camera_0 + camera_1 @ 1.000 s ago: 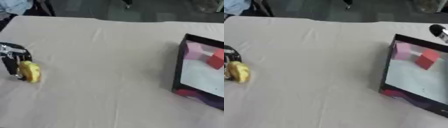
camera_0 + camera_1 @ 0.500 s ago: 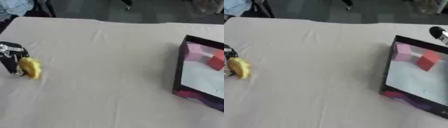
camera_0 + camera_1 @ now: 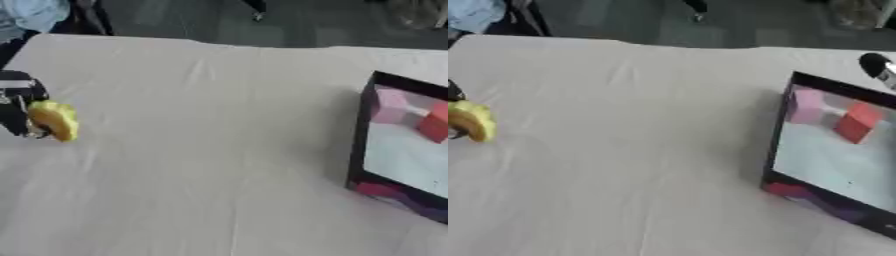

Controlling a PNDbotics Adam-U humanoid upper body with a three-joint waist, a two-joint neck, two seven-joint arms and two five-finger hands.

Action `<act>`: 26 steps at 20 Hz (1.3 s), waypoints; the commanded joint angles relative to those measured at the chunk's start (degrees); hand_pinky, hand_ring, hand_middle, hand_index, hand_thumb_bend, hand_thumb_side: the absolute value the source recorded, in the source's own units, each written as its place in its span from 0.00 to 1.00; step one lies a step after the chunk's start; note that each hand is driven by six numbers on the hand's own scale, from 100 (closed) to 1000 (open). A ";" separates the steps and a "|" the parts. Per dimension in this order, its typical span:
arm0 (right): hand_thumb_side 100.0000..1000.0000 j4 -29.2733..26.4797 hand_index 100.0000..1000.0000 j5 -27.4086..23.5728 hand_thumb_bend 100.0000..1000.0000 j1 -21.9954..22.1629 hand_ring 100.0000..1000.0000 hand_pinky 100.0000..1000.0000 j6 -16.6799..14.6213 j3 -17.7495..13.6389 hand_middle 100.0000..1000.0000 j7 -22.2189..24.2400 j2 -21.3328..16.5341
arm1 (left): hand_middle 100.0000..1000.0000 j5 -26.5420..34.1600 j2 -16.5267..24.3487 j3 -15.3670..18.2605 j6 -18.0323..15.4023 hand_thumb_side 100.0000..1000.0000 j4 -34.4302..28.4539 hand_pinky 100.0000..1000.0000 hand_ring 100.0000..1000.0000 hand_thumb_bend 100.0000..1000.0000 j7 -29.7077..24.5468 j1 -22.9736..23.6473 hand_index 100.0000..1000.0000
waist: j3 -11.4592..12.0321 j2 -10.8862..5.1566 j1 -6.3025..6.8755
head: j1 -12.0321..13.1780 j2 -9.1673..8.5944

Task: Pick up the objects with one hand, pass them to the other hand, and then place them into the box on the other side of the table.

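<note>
Your left hand (image 3: 17,102) has raised the yellow object (image 3: 54,120) off the tabletop (image 3: 219,150) at far left, fingers curled round it; next, pass it toward the box (image 3: 411,155) at right.

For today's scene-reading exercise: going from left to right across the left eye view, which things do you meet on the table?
Left hand → yellow object held at its fingers → bare stretch of the table's cloth → black wall of the box → pink block → red block at the right edge.
</note>
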 commanded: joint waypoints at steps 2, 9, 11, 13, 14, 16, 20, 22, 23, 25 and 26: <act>0.25 -1.02 0.85 -0.11 0.58 -0.72 0.92 0.90 -0.37 -0.97 0.76 0.05 -1.82 | 0.41 3.86 3.10 2.01 1.27 0.00 -1.86 0.62 0.56 0.15 4.05 0.15 0.47 | 0.17 -0.63 -0.35 | 0.15 -0.83; 0.26 -1.02 0.87 1.97 0.59 -3.26 0.95 0.91 -1.26 0.00 0.79 2.88 -2.33 | 0.40 12.06 2.30 2.06 5.24 0.00 -8.35 0.60 0.53 0.05 14.59 2.45 0.47 | 0.32 -0.84 -0.46 | -0.11 -0.65; 0.26 -1.02 0.87 3.03 0.58 -4.57 0.95 0.91 -1.43 0.51 0.79 4.59 -2.42 | 0.39 13.23 1.88 1.47 6.73 0.00 -9.87 0.60 0.53 0.04 16.18 2.63 0.47 | 0.31 -0.92 -0.46 | -0.15 -0.57; 0.26 -1.02 0.87 3.43 0.58 -5.72 0.95 0.91 -1.55 0.92 0.79 5.92 -2.30 | 0.39 14.37 1.36 1.20 7.87 0.00 -10.81 0.59 0.52 0.02 17.19 2.72 0.47 | 0.30 -0.96 -0.48 | -0.27 -0.50; 0.26 -1.02 0.87 3.48 0.58 -6.20 0.95 0.91 -1.68 1.07 0.79 6.43 -2.27 | 0.39 14.92 1.13 1.11 8.26 0.00 -11.21 0.59 0.52 0.01 17.68 2.75 0.47 | 0.29 -0.97 -0.48 | -0.33 -0.49; 0.26 -1.02 0.87 3.55 0.57 -7.12 0.95 0.91 -1.94 1.39 0.79 7.31 -2.20 | 0.39 15.92 0.57 0.98 8.77 0.00 -12.02 0.59 0.51 0.00 18.84 2.80 0.47 | 0.29 -1.00 -0.48 | -0.43 -0.41; 0.25 -1.02 0.88 6.75 0.61 -9.65 0.95 0.91 -2.41 2.46 0.80 10.56 -2.68 | 0.39 16.42 -1.20 0.36 9.53 0.00 -14.04 0.59 0.51 0.00 21.59 2.81 0.48 | 0.23 -1.15 -0.53 | -0.66 -0.24; 0.26 -1.02 0.88 9.66 0.61 -11.72 0.95 0.91 -2.47 3.65 0.81 13.71 -3.06 | 0.38 15.84 -2.97 -0.22 10.05 0.00 -14.87 0.58 0.50 0.00 22.84 2.47 0.48 | 0.20 -1.32 -0.61 | -0.80 -0.09; 0.26 -1.02 0.88 11.32 0.61 -13.10 0.95 0.91 -2.46 4.45 0.81 15.69 -3.13 | 0.38 15.60 -4.23 -0.49 10.25 0.00 -15.31 0.58 0.50 0.00 23.59 2.20 0.48 | 0.20 -1.43 -0.66 | -0.87 -0.03; 0.26 -1.02 0.88 14.34 0.62 -15.70 0.96 0.91 -2.31 6.02 0.82 19.72 -2.83 | 0.38 15.01 -6.47 -1.05 10.42 0.00 -16.31 0.58 0.50 0.00 25.05 1.79 0.48 | 0.17 -1.63 -0.74 | -0.90 0.03; 0.26 -1.02 0.88 15.60 0.62 -16.88 0.96 0.91 -2.22 6.72 0.82 21.57 -2.55 | 0.38 14.76 -7.53 -1.26 10.50 0.00 -16.78 0.58 0.50 0.00 25.67 1.67 0.48 | 0.16 -1.72 -0.76 | -0.91 0.05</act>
